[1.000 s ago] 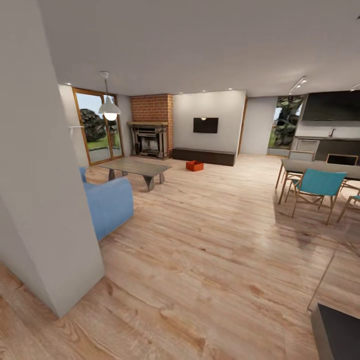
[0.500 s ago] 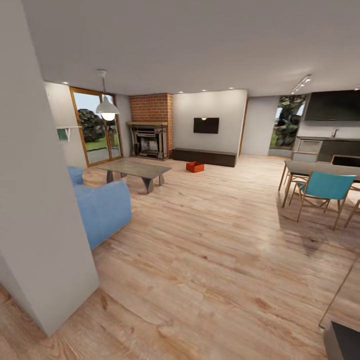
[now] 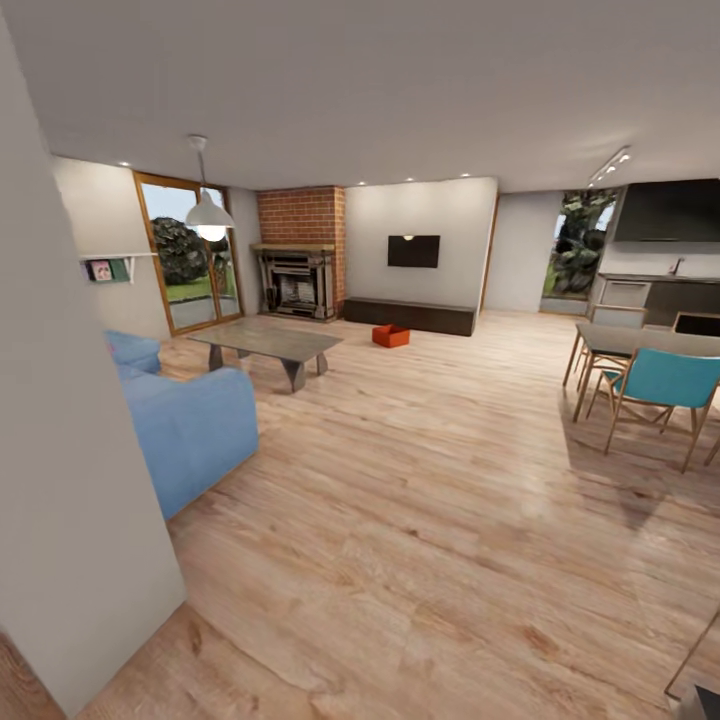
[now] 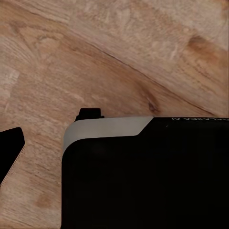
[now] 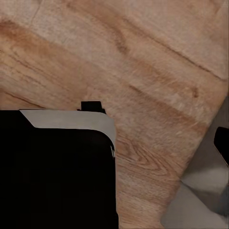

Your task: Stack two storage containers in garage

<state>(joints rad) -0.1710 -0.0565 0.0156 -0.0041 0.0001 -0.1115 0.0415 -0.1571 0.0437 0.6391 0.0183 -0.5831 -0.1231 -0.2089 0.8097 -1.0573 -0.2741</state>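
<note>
While the robot faces into the living room, 1 orange-red storage container (image 3: 390, 335) sits on the plank floor (image 3: 430, 480) just before the long low cabinet (image 3: 408, 314), far off. Gripper states: cannot tell from wrist views.

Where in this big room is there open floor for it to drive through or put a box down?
A broad bare strip of wood floor runs between the blue sofa and the dining chairs, up to the orange container by the low cabinet. It is also open around the coffee table.
</note>
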